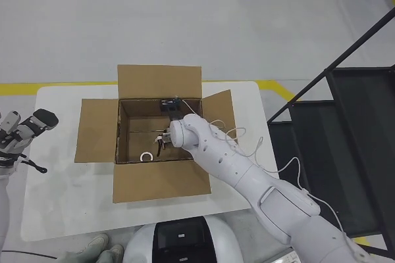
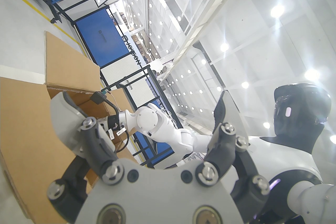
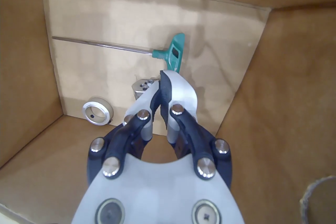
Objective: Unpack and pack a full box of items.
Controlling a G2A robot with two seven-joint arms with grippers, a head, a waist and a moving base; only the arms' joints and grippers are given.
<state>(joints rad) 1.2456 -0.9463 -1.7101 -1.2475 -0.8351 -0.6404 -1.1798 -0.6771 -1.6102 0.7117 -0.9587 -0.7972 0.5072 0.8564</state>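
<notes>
An open cardboard box (image 1: 161,181) stands in the middle of the white table (image 1: 59,204). My right gripper (image 3: 160,78) is down inside the box (image 3: 288,78), shut with nothing between its fingers. On the box floor lie a green T-handle hex key (image 3: 173,53), a metal block (image 3: 141,86) with holes just beyond the fingertips, and a metal ring (image 3: 97,110) in a corner. The ring (image 1: 146,156) also shows from above. My left gripper (image 1: 27,128) hangs open and empty off the table's left edge, its fingers (image 2: 65,109) pointing upward beside the box (image 2: 26,117).
All four box flaps are folded outward and cover much of the table top. A small black part with a cable (image 1: 168,104) is the camera on my right wrist. A black metal staircase frame (image 1: 342,131) stands to the right of the table.
</notes>
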